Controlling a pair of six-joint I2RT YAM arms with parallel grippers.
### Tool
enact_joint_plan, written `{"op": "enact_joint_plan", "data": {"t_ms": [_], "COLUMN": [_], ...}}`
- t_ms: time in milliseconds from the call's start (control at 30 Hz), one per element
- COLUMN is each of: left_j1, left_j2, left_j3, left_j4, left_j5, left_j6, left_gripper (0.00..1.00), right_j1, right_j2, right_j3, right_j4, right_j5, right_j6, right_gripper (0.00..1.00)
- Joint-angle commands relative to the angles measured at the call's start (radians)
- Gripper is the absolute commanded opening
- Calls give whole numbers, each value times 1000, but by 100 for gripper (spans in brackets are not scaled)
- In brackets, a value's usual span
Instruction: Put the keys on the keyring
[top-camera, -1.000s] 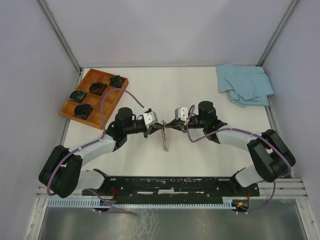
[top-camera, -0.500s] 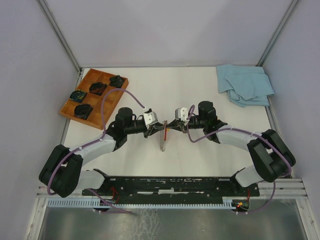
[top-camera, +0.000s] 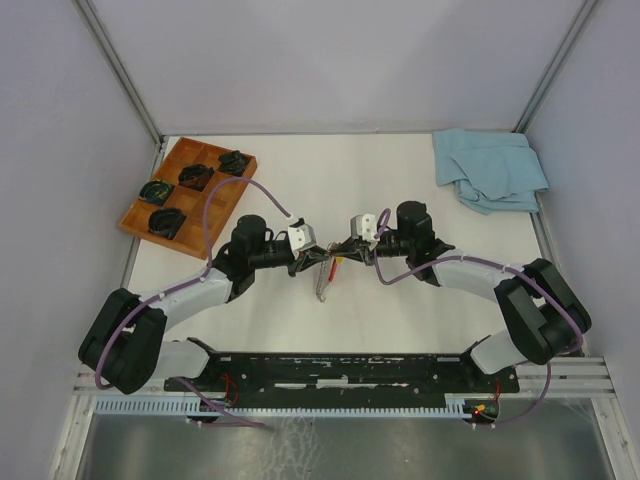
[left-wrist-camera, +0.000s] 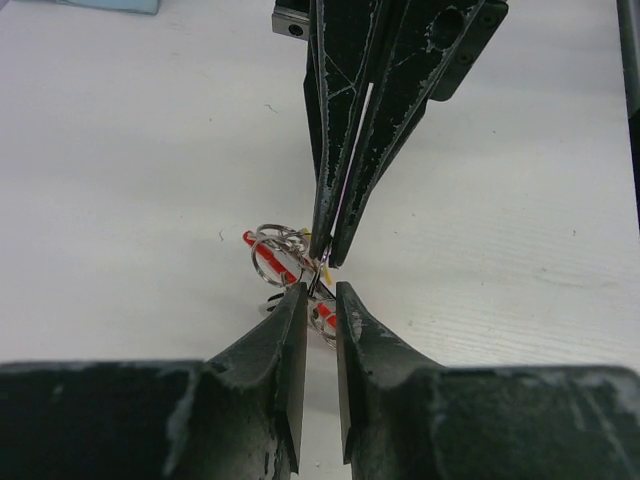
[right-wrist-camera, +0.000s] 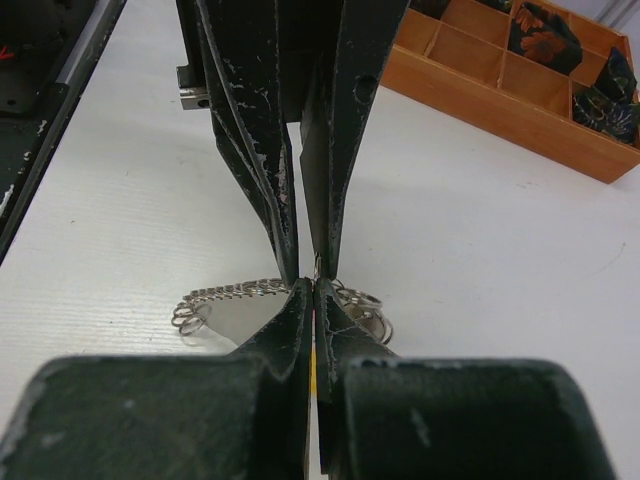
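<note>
Both grippers meet tip to tip over the middle of the table. My left gripper (top-camera: 315, 258) (left-wrist-camera: 320, 290) is closed to a narrow gap on the thin ring of the keyring (left-wrist-camera: 275, 255). The keyring's red strap (left-wrist-camera: 262, 252), beaded chain (right-wrist-camera: 230, 292) and oval tag (right-wrist-camera: 235, 320) lie below, and the chain (top-camera: 322, 282) trails toward the near edge. My right gripper (top-camera: 343, 252) (right-wrist-camera: 314, 285) is shut on the thin ring above the yellow-headed key (top-camera: 338, 265), with yellow showing between its fingers. Its tip touches the ring. Other silver keys are hidden or too small to tell apart.
A wooden tray (top-camera: 190, 185) (right-wrist-camera: 500, 80) with black coiled items stands at the back left. A crumpled blue cloth (top-camera: 490, 168) lies at the back right. The arm bases and rail run along the near edge.
The hanging chain has swung a little left and tilted more. The yellow key head now shows beside it. Both grippers stay joined at the same spot.
</note>
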Motion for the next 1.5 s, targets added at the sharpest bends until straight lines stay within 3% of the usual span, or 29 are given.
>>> {"op": "enact_joint_plan", "data": {"t_ms": [0, 500, 933, 1467], "left_j1": [-3, -3, -3, -3], "left_j2": [-9, -38, -65, -49], "left_j3": [29, 30, 30, 36], "left_j4": [27, 9, 2, -19], "left_j5": [31, 55, 72, 60], "left_j6": [39, 47, 41, 53], "left_gripper": [23, 12, 25, 23], "right_j1": [7, 7, 7, 7], "right_j2": [-8, -11, -20, -41], "right_j3": [44, 61, 73, 75], "right_j4": [64, -29, -82, -77], "right_j5": [-45, -53, -59, -62], "right_j6": [26, -27, -58, -48], "right_gripper": [1, 1, 1, 1]}}
